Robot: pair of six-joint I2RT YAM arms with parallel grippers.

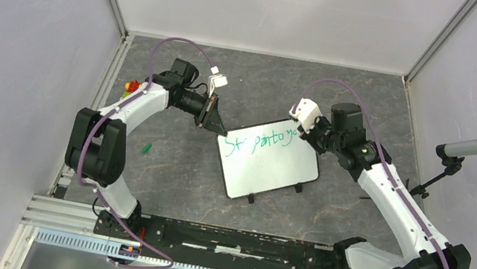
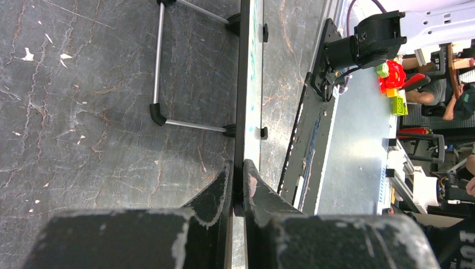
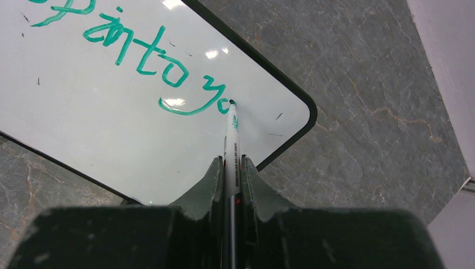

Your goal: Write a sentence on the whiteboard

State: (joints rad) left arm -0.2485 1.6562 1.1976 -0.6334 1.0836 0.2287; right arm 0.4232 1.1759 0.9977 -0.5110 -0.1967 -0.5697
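Some of the sentence [image 3: 151, 59] off-frame

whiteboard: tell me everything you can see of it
Small white whiteboard, thin black frame, rounded corners, black feet, wire stand behind. It sits askew on the grey table, face toward the overhead camera. Green writing crosses its upper part. The left tool pinches its edge; the marker held by the right tool touches its face.

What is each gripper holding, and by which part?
Left gripper pinches the whiteboard by its edge near a corner; right gripper clamps the marker by its barrel.
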